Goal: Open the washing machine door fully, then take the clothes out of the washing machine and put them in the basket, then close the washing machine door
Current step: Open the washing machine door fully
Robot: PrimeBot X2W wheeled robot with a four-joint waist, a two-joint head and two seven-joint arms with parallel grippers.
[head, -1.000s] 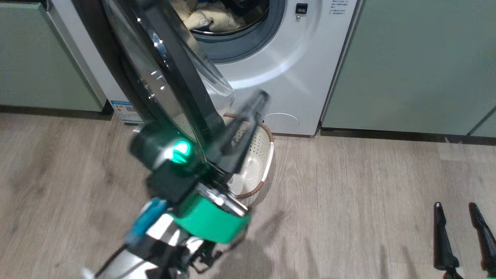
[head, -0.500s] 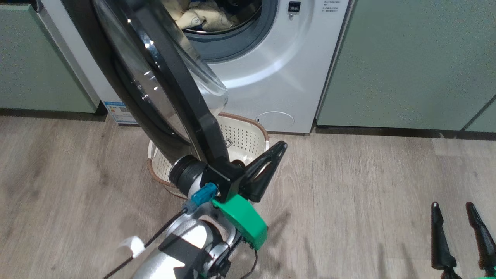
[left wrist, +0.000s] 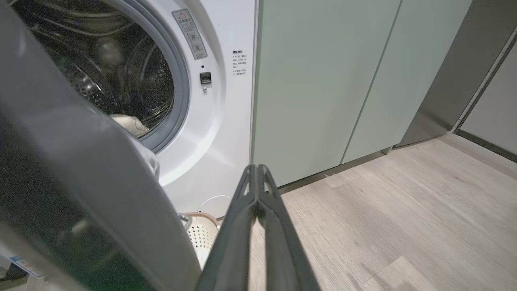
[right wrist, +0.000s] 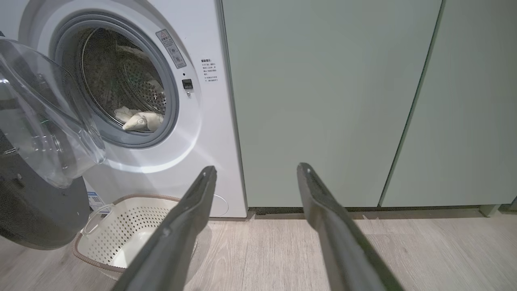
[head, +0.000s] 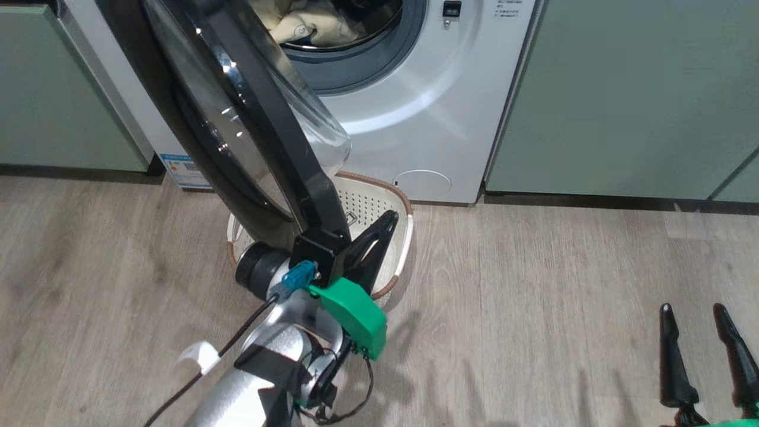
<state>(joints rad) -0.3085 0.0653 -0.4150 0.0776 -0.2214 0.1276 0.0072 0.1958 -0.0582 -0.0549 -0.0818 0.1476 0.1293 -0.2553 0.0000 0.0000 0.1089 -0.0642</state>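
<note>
We count one washing machine (head: 427,118), its one door (head: 261,118) swung out, and one basket (head: 405,209) on the floor beneath that door. One heap of pale-yellow clothes (head: 308,26) lies in the drum. Our left end effector (head: 386,218), fingers pressed together and empty, hangs over the basket beside the door's lower rim. Our right end effector (head: 692,309) stands spread and empty, well apart.

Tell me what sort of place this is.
Probably a home laundry nook: a white front-loading washing machine set between sage-green cabinets, with a perforated basket on the wood-look floor by its open door.
</note>
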